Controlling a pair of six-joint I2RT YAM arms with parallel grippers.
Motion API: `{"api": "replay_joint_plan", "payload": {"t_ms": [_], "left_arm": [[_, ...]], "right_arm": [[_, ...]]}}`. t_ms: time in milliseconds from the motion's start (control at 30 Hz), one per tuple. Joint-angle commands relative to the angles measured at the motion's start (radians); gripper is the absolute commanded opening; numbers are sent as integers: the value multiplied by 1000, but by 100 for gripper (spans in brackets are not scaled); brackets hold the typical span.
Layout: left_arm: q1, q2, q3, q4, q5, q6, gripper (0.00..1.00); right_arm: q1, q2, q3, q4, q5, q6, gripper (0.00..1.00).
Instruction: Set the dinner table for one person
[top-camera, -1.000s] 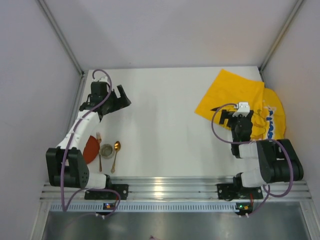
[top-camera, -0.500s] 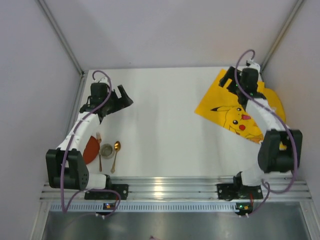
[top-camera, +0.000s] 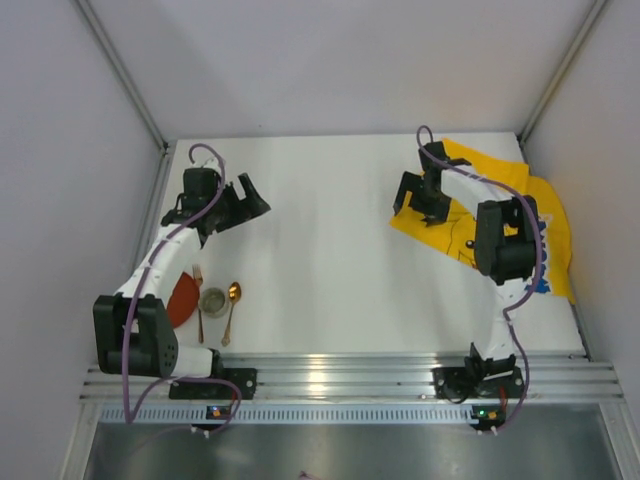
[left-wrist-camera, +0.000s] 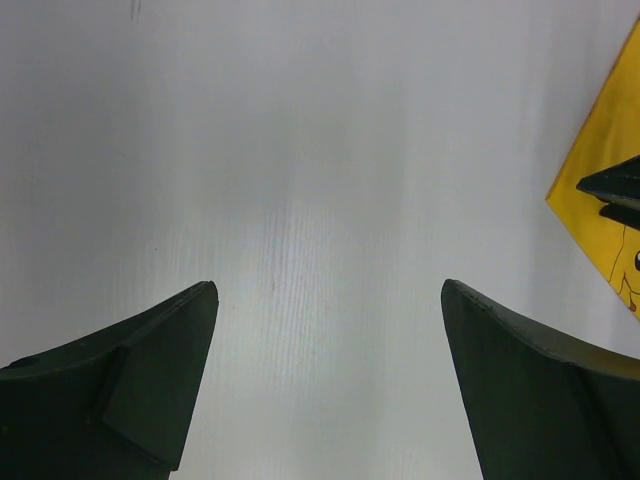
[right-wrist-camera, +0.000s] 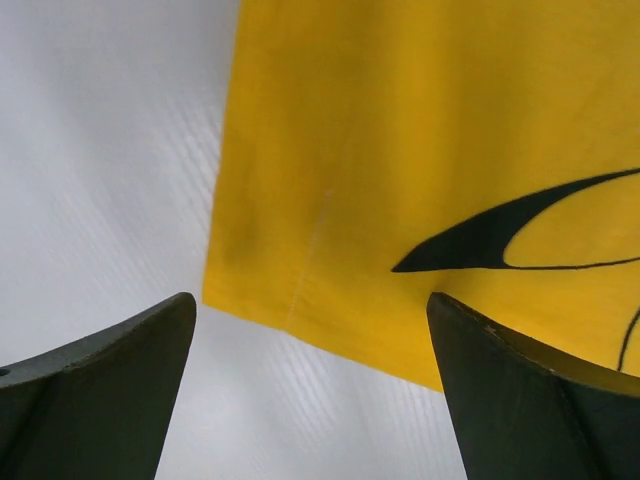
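Observation:
The dinner table (top-camera: 320, 260) is a wide white top. A yellow Pikachu mat (top-camera: 505, 200) lies crumpled at its far right. My right gripper (top-camera: 415, 198) hangs open over the mat's left corner. In the right wrist view the mat's corner (right-wrist-camera: 400, 150) lies between the open fingers, and my right gripper (right-wrist-camera: 310, 300) holds nothing. My left gripper (top-camera: 250, 197) is open at the far left above bare tabletop. In the left wrist view my left gripper (left-wrist-camera: 328, 290) is empty, and the mat's edge (left-wrist-camera: 610, 170) shows at the right.
A red plate (top-camera: 182, 298), a fork (top-camera: 199, 295), a small cup (top-camera: 213, 300) and a gold spoon (top-camera: 232, 302) sit close together at the near left beside the left arm. A ribbed aluminium rail (top-camera: 350, 375) runs along the near edge. Grey walls enclose the table.
The right arm swung from the near right out over the mat to its far side, then left to the mat's left corner. The left arm barely moved.

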Motion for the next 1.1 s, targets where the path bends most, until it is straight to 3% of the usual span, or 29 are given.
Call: {"api": "replay_joint_plan", "payload": {"t_ms": [0,233,367,467,500,600,1067], "left_arm": [[3,-18,-15,35,26,15,99],[3,3,-10,27,39,25,99],[3,16,-10,23,47,30,98],[3,22,-15,24,55,27,98],[3,26,-15,26,55,27,97],[3,39,-6,29,61,25,97],[3,55,27,7,32,41,97]], "right_arm": [[48,41,122,-67,27,10,100],[110,155,193,-157,111,-1,100],[114,181,193,-177,122,-2,88],[123,186,191,-188,137,-16,49],[130,186,187,-197,146,-17,29],[156,175,178,-215,154,-25,2],[515,-3,174,-214,-45,13,0]]}}
